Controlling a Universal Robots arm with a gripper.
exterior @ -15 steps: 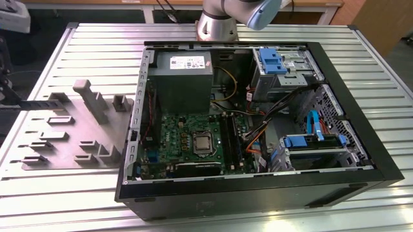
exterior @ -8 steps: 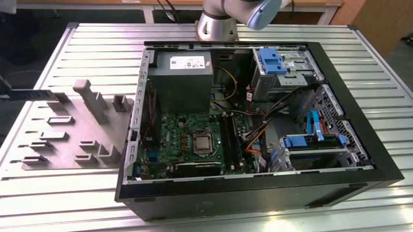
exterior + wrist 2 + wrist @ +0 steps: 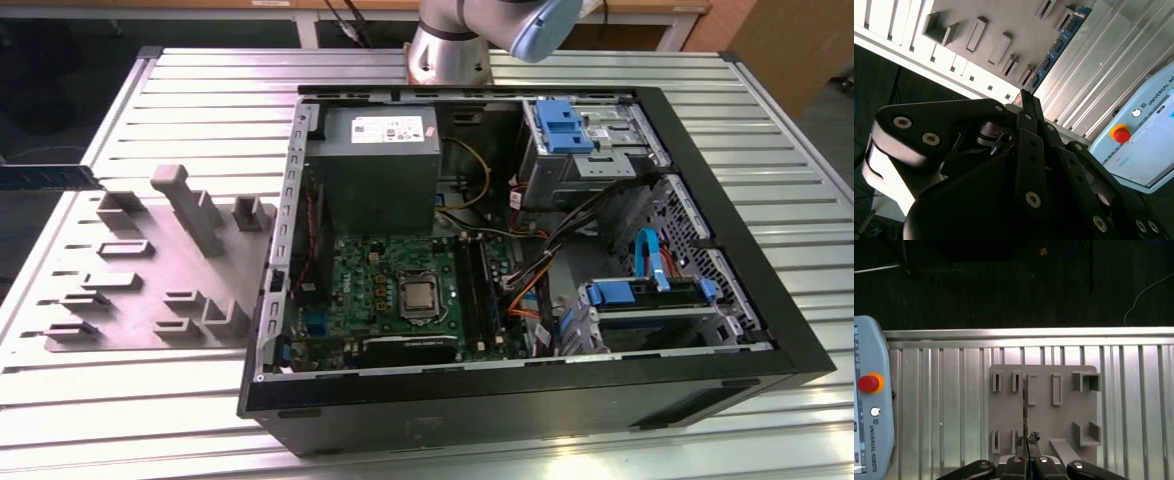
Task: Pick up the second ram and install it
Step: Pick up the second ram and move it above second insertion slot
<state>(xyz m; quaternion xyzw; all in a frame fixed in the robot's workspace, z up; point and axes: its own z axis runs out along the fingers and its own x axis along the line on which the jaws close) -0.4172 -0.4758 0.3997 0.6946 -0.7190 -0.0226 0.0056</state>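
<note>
In the second wrist view the second ram [image 3: 1059, 45] is a slim blue board with dark chips. It reaches out from the tips of my gripper [image 3: 1026, 97], which is shut on its near end. The first wrist view shows the ram edge-on as a thin dark line [image 3: 1025, 405] beyond the gripper [image 3: 1027, 455]. Below it lies a grey slotted holder plate [image 3: 1064, 415]. In the exterior view the open computer case [image 3: 787, 330] holds the green motherboard [image 3: 387, 270], with long black memory slots [image 3: 478, 290] beside the processor.
The grey holder plate [image 3: 160, 270] lies on the slatted metal table [image 3: 134, 400], on the exterior view's left of the case. The arm's base [image 3: 454, 45] stands behind the case. A teach pendant [image 3: 869, 405] with a red stop button rests near the table edge. Dark floor lies beyond.
</note>
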